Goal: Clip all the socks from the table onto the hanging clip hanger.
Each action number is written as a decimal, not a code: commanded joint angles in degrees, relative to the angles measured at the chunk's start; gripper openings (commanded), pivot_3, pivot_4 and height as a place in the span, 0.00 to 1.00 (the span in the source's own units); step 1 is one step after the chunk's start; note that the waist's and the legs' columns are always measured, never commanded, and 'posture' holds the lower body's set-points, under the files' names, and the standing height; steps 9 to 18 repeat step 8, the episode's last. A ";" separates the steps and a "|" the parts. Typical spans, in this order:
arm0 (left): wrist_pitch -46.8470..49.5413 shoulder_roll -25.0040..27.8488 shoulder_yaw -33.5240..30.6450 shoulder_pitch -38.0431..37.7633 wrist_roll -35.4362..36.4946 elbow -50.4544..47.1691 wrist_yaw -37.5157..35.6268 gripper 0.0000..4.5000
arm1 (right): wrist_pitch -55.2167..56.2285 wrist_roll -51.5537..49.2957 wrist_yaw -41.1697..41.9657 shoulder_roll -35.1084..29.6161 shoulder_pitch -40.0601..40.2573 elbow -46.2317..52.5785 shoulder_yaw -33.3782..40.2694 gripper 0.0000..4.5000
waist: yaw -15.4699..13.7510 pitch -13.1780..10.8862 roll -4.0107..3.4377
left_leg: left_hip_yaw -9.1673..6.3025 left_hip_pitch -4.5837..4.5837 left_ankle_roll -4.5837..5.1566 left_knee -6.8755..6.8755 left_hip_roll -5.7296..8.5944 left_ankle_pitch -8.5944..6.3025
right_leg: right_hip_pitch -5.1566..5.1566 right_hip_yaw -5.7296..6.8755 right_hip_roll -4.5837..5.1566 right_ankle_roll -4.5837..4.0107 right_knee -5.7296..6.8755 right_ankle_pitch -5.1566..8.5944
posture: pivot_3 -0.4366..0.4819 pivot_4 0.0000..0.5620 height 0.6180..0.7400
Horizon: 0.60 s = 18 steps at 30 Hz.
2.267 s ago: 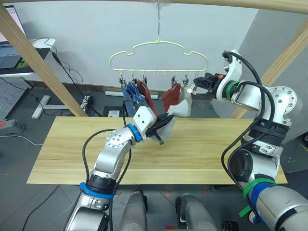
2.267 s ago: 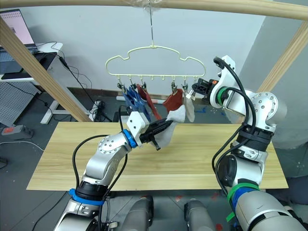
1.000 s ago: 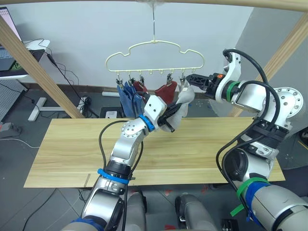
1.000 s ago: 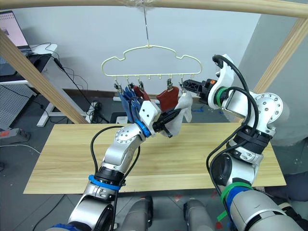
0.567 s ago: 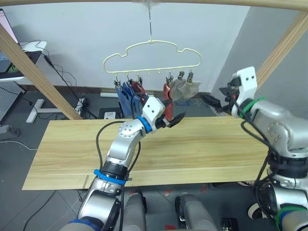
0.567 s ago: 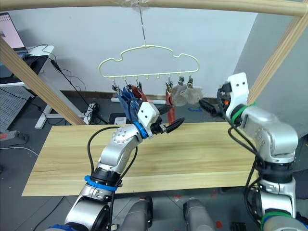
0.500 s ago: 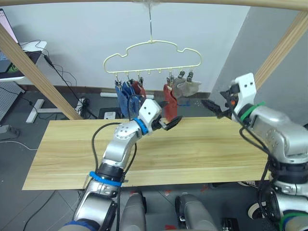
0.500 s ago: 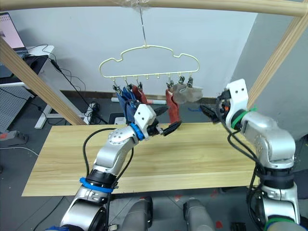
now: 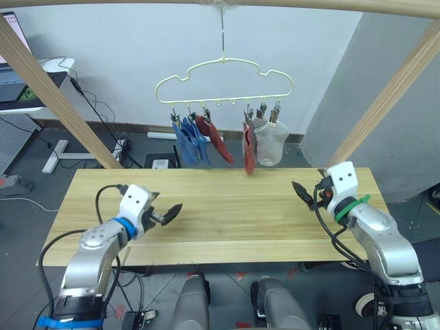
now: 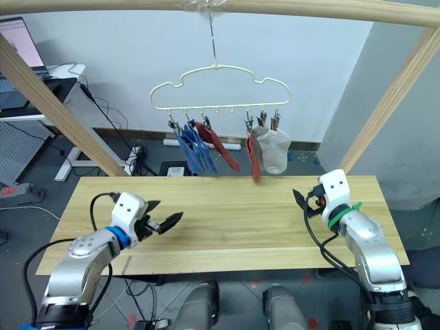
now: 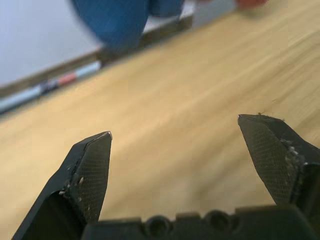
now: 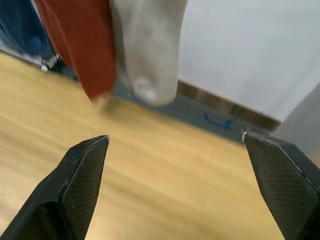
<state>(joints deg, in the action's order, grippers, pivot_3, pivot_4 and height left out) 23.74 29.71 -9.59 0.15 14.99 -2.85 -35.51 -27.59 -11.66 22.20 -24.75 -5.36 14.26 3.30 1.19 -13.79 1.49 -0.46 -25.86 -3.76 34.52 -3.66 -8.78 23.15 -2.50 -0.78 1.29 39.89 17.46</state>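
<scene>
Head views, clip hanger point(image 9: 223, 81): hung by its hook from the wooden pole point(image 9: 275, 5) above the table's point(image 9: 227, 227) far edge.
Head views, socks: all clipped along the clip hanger's bottom bar; blue socks point(image 9: 190, 143) at its left, a rust red sock point(image 9: 214, 137) beside them, a second rust red sock point(image 9: 249, 148) and the grey socks point(image 9: 269, 146) at its right.
Head views, left gripper point(image 9: 168, 214): low over the table, below and left of the clip hanger, jaws apart, holding nothing.
Head views, right gripper point(image 9: 300, 192): low over the table, below and right of the clip hanger.
Left wrist view: fingers point(image 11: 90, 170) spread wide over bare planks; blue fabric beyond.
Right wrist view: fingers point(image 12: 82, 172) spread wide, pointing toward the red and grey socks.
</scene>
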 commanded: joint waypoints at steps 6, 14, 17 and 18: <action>-1.86 -0.09 -1.26 -6.44 -2.00 -5.73 4.27 1.00 | 4.48 0.80 -0.39 0.84 4.74 -2.12 2.43 1.00 | -0.48 0.04 -0.03 | 0.02 0.03 0.08 0.00 -0.04 0.06 | 0.04 -0.03 -0.01 -0.09 0.03 -0.05 | 0.57 0.35 1.00; -3.06 0.15 -1.03 -7.12 -2.75 -5.48 4.67 1.00 | 4.22 0.76 -0.55 1.11 4.73 -2.22 2.66 1.00 | -0.51 0.14 -0.01 | 0.04 0.04 0.09 0.00 -0.05 0.07 | 0.04 -0.04 -0.02 -0.11 0.03 -0.06 | 0.57 0.35 1.00; -3.06 0.15 -1.03 -7.12 -2.75 -5.48 4.67 1.00 | 4.22 0.76 -0.55 1.11 4.73 -2.22 2.66 1.00 | -0.51 0.14 -0.01 | 0.04 0.04 0.09 0.00 -0.05 0.07 | 0.04 -0.04 -0.02 -0.11 0.03 -0.06 | 0.57 0.35 1.00; -3.06 0.15 -1.03 -7.12 -2.75 -5.48 4.67 1.00 | 4.22 0.76 -0.55 1.11 4.73 -2.22 2.66 1.00 | -0.51 0.14 -0.01 | 0.04 0.04 0.09 0.00 -0.05 0.07 | 0.04 -0.04 -0.02 -0.11 0.03 -0.06 | 0.57 0.35 1.00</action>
